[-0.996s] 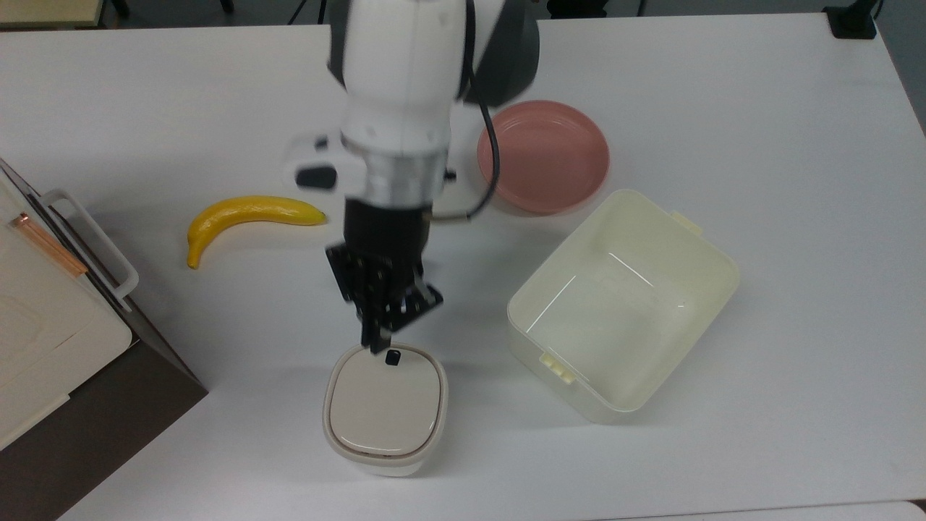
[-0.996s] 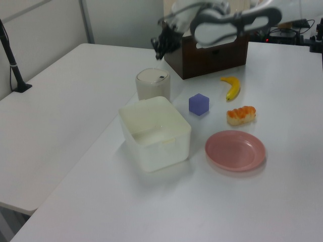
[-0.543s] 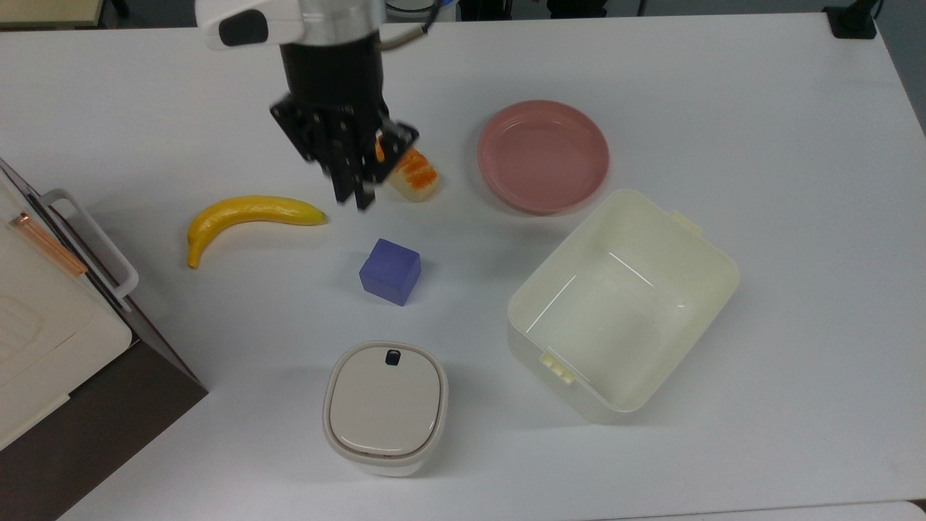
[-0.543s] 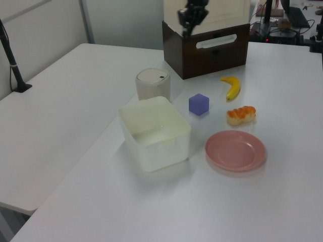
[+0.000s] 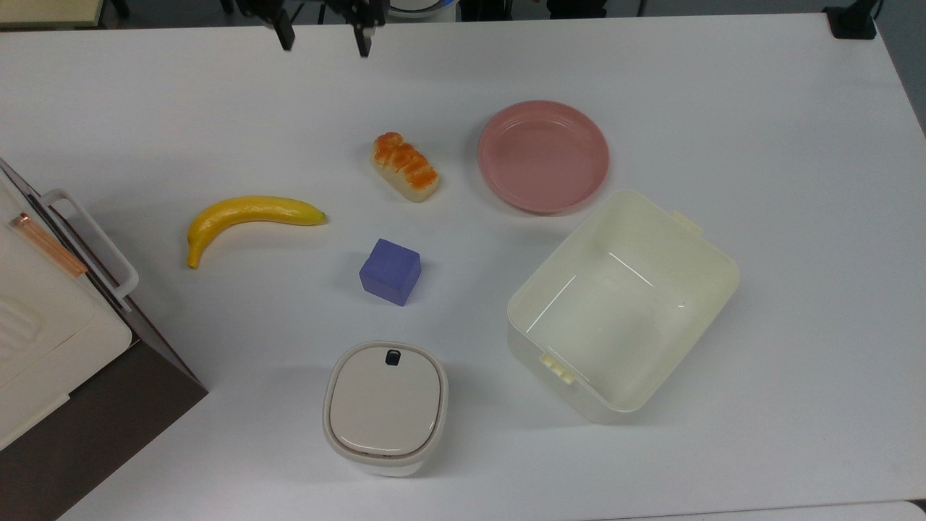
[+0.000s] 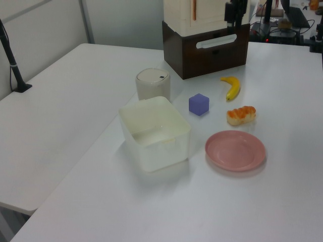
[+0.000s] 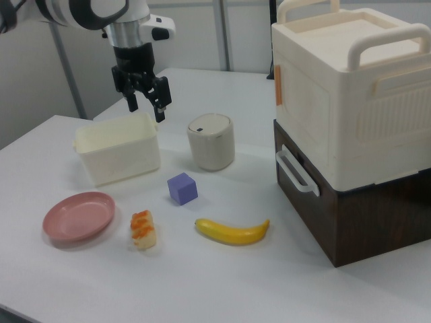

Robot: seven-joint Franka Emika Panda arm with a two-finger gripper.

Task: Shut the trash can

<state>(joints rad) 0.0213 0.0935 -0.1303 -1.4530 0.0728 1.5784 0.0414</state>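
Observation:
The trash can is a small cream-white bin standing near the table's front edge in the top view, its beige lid lying flat and shut, with the dark latch button at the lid's far rim. It also stands in the left view and the right view. My gripper is open and holds nothing, high above the table at the top view's upper edge, far from the trash can. In the right view the gripper hangs above the tub. In the left view the gripper is at the top.
A pale-yellow lidless tub stands to the top view's right of the trash can. A purple cube, a banana, a bread piece and a pink plate lie further back. A cream box on a dark cabinet fills the top view's left corner.
The gripper was shut with its tips at the trash can's lid by the latch button. It has lifted away toward the top view's upper edge and opened. The lid stays flat.

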